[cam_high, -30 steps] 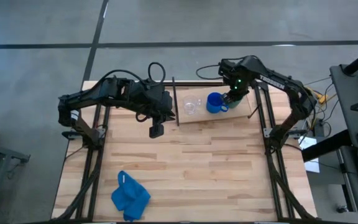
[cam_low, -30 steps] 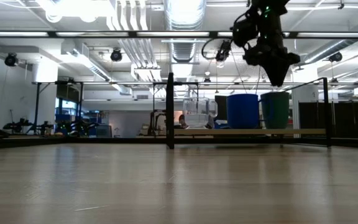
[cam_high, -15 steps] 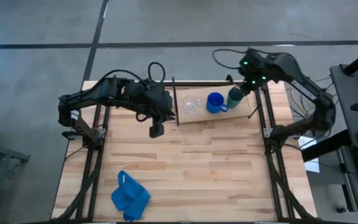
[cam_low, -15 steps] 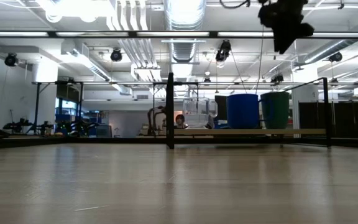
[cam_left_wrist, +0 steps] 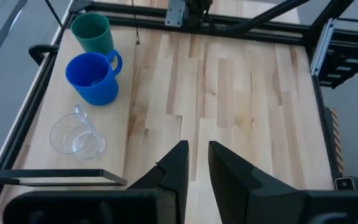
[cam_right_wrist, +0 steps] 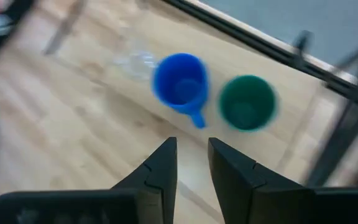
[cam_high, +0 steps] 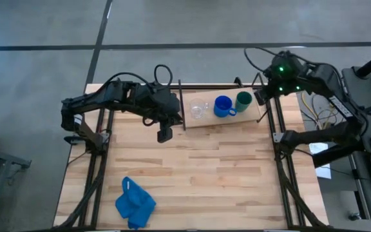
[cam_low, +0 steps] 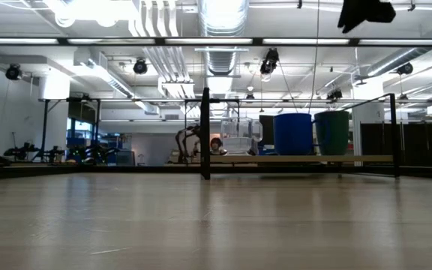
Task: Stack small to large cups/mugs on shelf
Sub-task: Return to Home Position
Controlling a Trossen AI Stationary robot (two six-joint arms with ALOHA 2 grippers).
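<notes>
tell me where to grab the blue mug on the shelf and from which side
Pinch the blue mug by its rim wall from straight above, one finger inside its open mouth, opposite the handle. It stands upright on the shelf, with the glass cup and the green cup close on either side, so a sideways approach looks cramped.

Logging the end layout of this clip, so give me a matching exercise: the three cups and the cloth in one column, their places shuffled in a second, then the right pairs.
Things:
1. clear glass cup
2. blue mug
3. green cup
4. blue cloth

Places:
A. middle of the row on the shelf
B. off the shelf, on the tabletop, on the left arm's side
C. shelf end nearest the right arm
D. shelf end nearest the left arm

Pairs: 1-D, 2-A, 3-C, 4-B
</notes>
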